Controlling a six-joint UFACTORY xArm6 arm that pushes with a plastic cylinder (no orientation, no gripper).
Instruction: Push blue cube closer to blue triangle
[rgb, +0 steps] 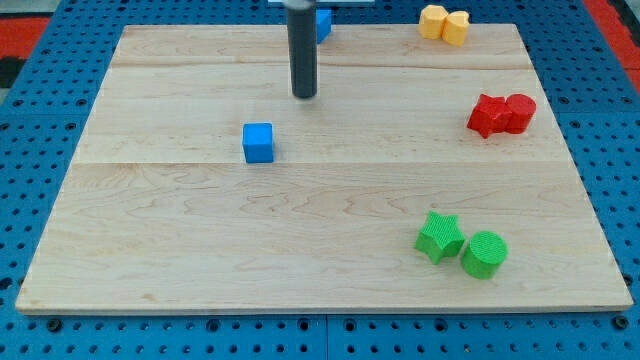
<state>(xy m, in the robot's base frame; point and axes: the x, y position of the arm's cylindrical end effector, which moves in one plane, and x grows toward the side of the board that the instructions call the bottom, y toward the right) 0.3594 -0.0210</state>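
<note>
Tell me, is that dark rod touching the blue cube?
Apart. The camera view shows bare wood between my tip and the blue cube, which sits below and to the view's left of it.

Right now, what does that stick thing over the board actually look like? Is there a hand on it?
No hand. What shows is a straight, dark grey rod, round and plain, with no visible cables or markings. Its flat lower end is my tip. The rod's upper part leaves the view's top, so the rest of the arm is out of sight.

The arm is showing only a straight, dark grey cylindrical rod, smooth and matte, ending bluntly at my tip (304, 96).
</note>
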